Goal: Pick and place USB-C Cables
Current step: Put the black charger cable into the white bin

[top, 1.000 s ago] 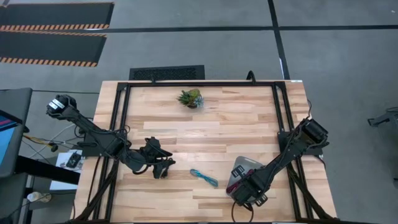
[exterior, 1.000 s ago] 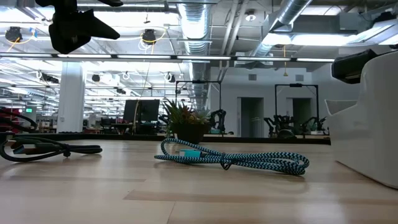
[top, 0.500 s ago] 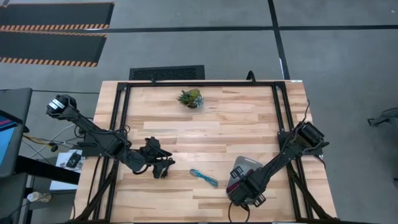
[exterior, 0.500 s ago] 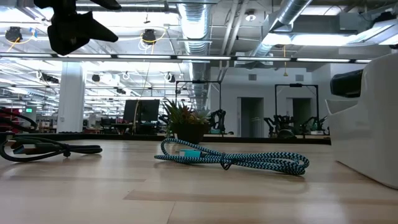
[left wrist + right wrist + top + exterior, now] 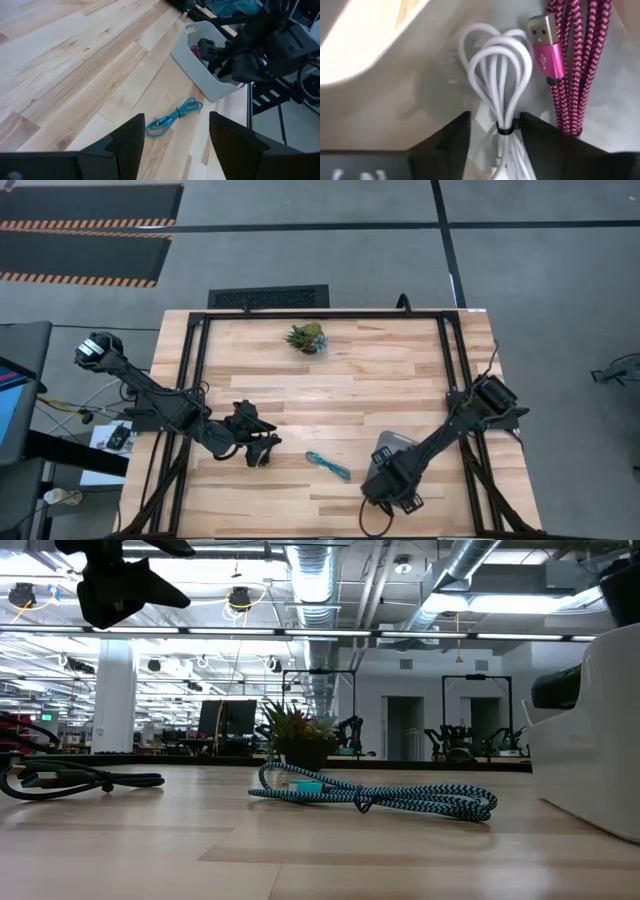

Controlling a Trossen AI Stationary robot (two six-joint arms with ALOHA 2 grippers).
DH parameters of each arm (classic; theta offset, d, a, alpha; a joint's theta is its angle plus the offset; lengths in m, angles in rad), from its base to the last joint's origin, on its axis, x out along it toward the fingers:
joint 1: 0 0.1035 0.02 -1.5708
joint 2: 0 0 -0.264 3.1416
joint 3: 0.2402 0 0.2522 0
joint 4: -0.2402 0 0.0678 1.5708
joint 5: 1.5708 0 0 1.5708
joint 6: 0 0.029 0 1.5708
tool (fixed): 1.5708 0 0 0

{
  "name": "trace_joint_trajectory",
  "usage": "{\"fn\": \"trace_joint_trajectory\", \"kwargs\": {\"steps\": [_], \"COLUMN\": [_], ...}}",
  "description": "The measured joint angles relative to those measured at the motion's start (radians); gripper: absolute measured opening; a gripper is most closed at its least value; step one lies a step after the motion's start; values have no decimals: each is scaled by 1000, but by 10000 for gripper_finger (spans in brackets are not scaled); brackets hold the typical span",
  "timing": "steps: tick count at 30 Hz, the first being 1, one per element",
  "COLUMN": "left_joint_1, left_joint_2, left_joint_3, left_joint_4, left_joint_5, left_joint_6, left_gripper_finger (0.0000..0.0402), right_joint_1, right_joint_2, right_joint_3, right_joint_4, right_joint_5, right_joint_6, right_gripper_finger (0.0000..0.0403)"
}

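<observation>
Your right gripper point(image 5: 495, 131) is down inside the pale grey tray point(image 5: 392, 442) at the near right of the table point(image 5: 380, 375). Its wrist view shows the two fingers parted, one on either side of the white cable point(image 5: 496, 67) at its tie — straddling the bundle, though you cannot tell whether they touch it. The maroon-red cable point(image 5: 577, 60) lies in the tray just beside the white one, its pink plug lying beside the white loops.

Your left gripper point(image 5: 262, 452) hangs above the near left part of the table, fingers open and holding nothing. The teal-blue cable point(image 5: 328, 465) lies on the bare wood between the two grippers, near the tray but apart from it; the low view shows it flat on the table in a loose, stretched bundle. The black cable point(image 5: 70, 778) also lies on the table, at the left edge of the low view — from above it is hidden under the left arm.

The small green plant point(image 5: 306, 337) stands at the far middle of the table, well apart from everything else.
</observation>
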Motion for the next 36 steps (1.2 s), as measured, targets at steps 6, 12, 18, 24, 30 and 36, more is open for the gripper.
{"fn": "trace_joint_trajectory", "kwargs": {"steps": [6,12,18,24,30,36], "left_joint_1": [0,0,0,0,0,1], "left_joint_2": [0,0,0,0,14,126], "left_joint_3": [0,0,0,0,0,2], "left_joint_4": [0,1,0,-114,-294,-299], "left_joint_5": [0,24,111,161,204,237], "left_joint_6": [0,-9,-38,-193,-506,-622], "left_gripper_finger": [206,206,206,206,206,206], "right_joint_1": [-35,-50,-50,-30,13,72], "right_joint_2": [7,5,1,-127,-323,-455], "right_joint_3": [102,203,306,328,328,329], "right_joint_4": [-129,-290,-449,-573,-543,-448], "right_joint_5": [18,20,43,93,284,492], "right_joint_6": [-1,-4,4,125,337,442], "right_gripper_finger": [239,240,240,240,240,240]}}
